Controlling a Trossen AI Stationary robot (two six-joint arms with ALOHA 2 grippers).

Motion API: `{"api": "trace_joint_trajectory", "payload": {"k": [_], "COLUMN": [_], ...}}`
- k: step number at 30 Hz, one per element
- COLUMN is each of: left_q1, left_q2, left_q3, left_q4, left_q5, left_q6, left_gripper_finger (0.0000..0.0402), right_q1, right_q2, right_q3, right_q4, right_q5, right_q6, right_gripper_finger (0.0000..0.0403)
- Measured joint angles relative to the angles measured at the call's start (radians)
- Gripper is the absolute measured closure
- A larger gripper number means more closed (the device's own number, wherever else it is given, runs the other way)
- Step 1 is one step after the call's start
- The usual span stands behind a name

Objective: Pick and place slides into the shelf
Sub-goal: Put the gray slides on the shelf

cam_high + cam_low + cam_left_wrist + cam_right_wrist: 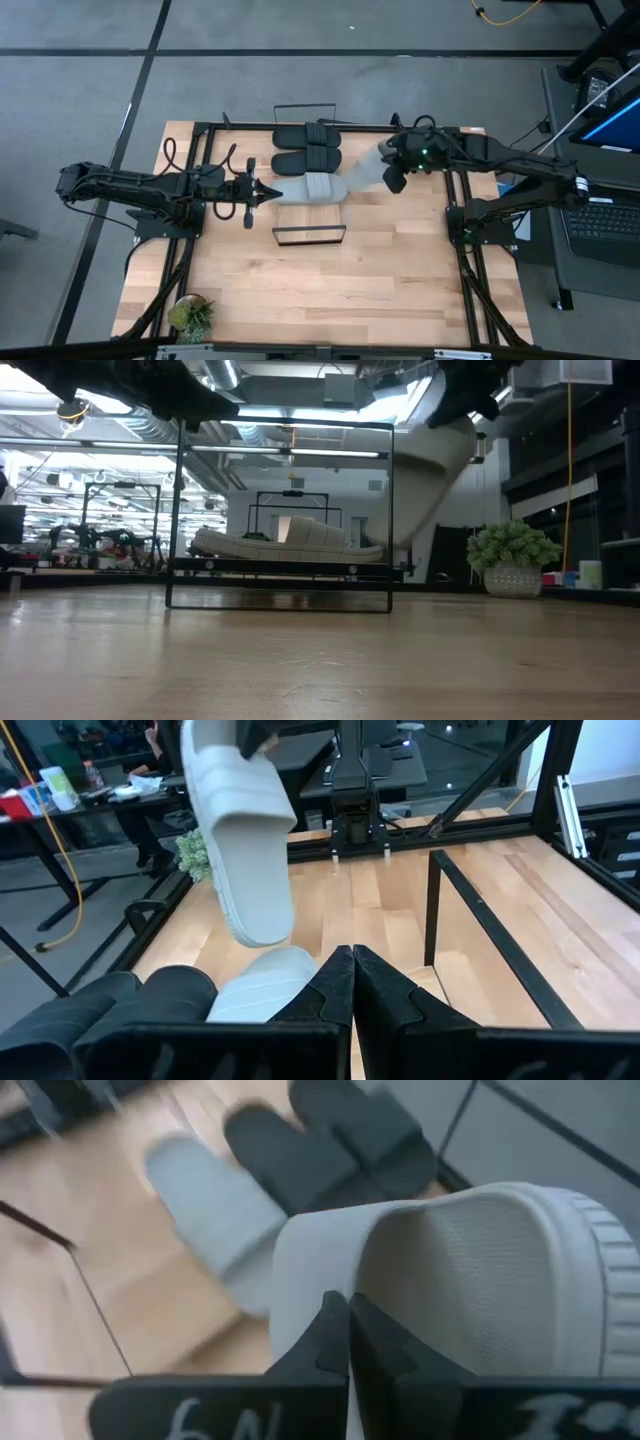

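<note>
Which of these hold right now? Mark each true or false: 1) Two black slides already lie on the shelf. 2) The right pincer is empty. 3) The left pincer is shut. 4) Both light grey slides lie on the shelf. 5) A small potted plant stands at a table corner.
1) True: the two black slides lie side by side on the shelf.
2) False: the right pincer is shut on a light grey slide, held up off the shelf.
3) True: the left pincer is shut and holds nothing.
4) False: only one grey slide lies there; the other hangs in the air.
5) True: the potted plant stands at a corner.
</note>
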Motion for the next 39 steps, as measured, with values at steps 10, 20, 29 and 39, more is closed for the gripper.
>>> {"api": "trace_joint_trajectory", "payload": {"k": [10, 20, 29, 39], "left_q1": [0.0, 0.0, 0.0, 0.0], "left_q2": [0.0, 0.0, 0.0, 0.0], "left_q3": [0.0, 0.0, 0.0, 0.0], "left_q4": [0.003, 0.002, 0.001, -0.003], "left_q5": [0.0, 0.0, 0.0, 0.0], "left_q6": [0.048, 0.063, 0.088, 0.1], "left_gripper_finger": [0.0401, 0.0401, 0.0401, 0.0402], "right_q1": [0.021, 0.146, 0.298, 0.348], "right_q2": [0.0, 0.0, 0.043, 0.058], "right_q3": [0.02, 0.02, -0.022, -0.223], "right_q4": [0.152, 0.242, 0.332, 0.698], "right_q5": [0.005, 0.07, 0.206, 0.209], "right_q6": [0.005, 0.11, 0.237, 0.302], "right_gripper_finger": [0.0401, 0.0402, 0.0402, 0.0402]}}
